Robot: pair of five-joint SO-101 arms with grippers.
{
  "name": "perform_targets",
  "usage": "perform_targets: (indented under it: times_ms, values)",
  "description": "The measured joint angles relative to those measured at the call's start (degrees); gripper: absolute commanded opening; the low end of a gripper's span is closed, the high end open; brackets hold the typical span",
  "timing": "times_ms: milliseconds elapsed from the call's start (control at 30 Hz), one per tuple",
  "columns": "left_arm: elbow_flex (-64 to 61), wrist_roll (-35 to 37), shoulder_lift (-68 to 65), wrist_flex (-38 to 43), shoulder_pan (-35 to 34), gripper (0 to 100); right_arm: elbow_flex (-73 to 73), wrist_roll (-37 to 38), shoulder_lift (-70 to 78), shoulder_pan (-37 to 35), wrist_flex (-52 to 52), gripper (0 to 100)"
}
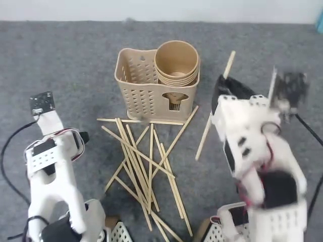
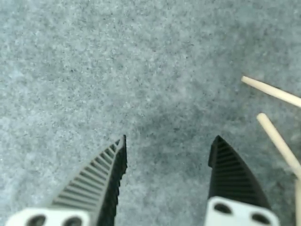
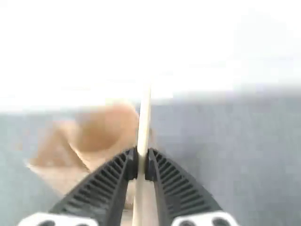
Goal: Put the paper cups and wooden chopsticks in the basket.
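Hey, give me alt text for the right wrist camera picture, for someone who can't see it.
The right gripper is shut on a wooden chopstick that sticks out past its fingertips. Beyond it sits the tan basket on the grey carpet.

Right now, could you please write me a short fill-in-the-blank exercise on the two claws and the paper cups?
The right claw is ____ on a chopstick.
The left claw is ____ over the carpet.
The stacked paper cups sit ____ the basket.
Missing words: shut; open; inside.
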State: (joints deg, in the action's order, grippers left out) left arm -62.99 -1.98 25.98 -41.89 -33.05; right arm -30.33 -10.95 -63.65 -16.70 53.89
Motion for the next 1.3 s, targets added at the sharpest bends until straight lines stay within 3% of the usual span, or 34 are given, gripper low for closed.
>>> perform_targets:
  times_ms: [267, 600, 933, 1200, 1300]
  values:
    - [0.0, 0.0, 0.0, 0.0, 0.0, 27, -0.1, 5.2, 0.2, -8.9, -20.0, 0.7]
    - [0.0, 0.0, 0.0, 0.0, 0.0, 27, 3.9, 5.2, 19.3, -13.8, -45.6, 0.7]
    - [0.0, 0.0, 0.0, 1.1, 0.2, 27, 23.6, 5.2, 44.7, -14.2, -47.8, 0.7]
    - [0.0, 0.0, 0.0, 1.1, 0.2, 27, 14.5, 5.2, 48.0, -14.2, -52.7, 1.3]
    - [0.0, 0.0, 0.0, 1.1, 0.2, 27, 11.1, 5.2, 48.1, -14.2, -54.9, 11.7]
